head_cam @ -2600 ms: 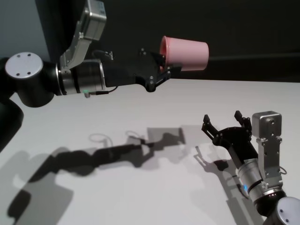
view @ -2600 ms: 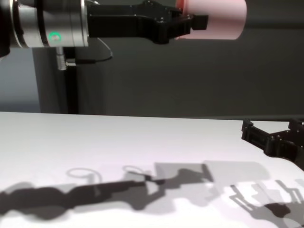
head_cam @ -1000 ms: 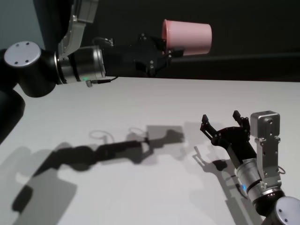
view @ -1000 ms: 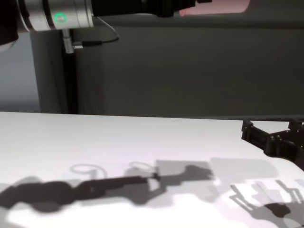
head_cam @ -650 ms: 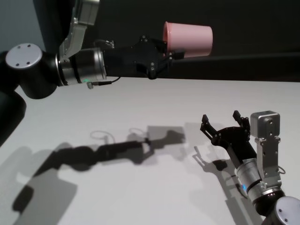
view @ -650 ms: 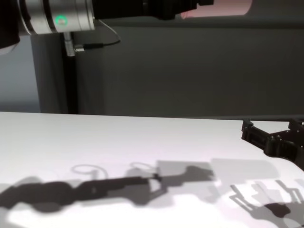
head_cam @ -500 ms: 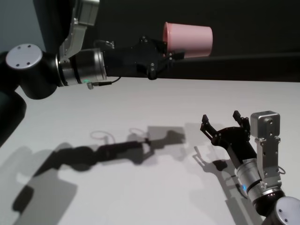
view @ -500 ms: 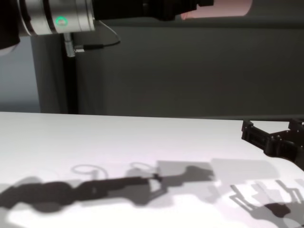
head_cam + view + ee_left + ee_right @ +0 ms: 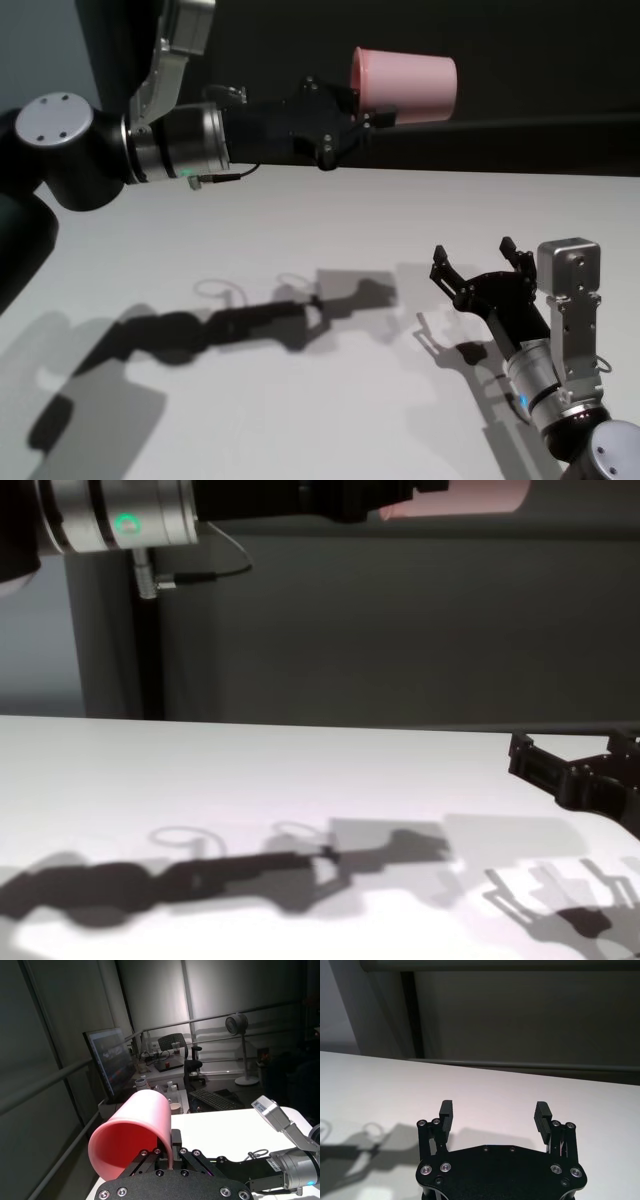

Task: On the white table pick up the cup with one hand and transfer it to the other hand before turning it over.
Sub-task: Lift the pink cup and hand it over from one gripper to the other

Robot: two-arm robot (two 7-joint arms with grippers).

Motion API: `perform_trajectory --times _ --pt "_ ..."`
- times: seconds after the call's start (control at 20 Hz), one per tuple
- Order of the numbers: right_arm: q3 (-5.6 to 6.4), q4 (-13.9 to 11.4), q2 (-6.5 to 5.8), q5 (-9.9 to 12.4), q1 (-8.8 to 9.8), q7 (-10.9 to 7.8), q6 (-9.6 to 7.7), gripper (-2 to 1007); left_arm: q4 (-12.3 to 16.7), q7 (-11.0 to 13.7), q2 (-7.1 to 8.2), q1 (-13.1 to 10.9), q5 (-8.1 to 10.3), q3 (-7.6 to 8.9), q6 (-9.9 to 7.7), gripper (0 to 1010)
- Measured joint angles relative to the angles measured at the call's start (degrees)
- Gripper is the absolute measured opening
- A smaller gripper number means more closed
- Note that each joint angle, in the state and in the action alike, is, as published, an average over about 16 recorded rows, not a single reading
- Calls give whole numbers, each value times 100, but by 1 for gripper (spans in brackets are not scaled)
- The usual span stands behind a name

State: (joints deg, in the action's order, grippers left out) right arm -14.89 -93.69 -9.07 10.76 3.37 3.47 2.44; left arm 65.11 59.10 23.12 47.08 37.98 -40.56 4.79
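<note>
My left gripper is shut on the rim of the pink cup and holds it on its side, high above the far part of the white table. In the left wrist view the cup lies with its mouth toward the camera, one finger inside the rim. In the chest view only the cup's lower edge shows at the top. My right gripper is open and empty, low over the table at the right, below and right of the cup. It also shows in the right wrist view and the chest view.
The arms and cup cast shadows on the middle of the table. A dark wall stands behind the table's far edge.
My left gripper has lifted the cup a little higher and slightly to the right. The right gripper has stayed open in the same place.
</note>
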Motion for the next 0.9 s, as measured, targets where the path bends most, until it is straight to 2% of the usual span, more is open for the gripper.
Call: perform_trajectory --times 0.25,0.45,0.65,0.9 --pt "5 0 5 8 0 -8 0 1002 2 -2 1 1 -1 0 1 48" --pt "64 -2 56 121 6 -76 5 1002 2 -3 0 1 -2 0 1 48" --pt "200 -5 170 405 18 -238 38 1002 1 -4 -1 1 -3 0 1 48" --pt "457 -2 375 958 37 -554 118 1002 1 -5 -2 1 -4 0 1 48"
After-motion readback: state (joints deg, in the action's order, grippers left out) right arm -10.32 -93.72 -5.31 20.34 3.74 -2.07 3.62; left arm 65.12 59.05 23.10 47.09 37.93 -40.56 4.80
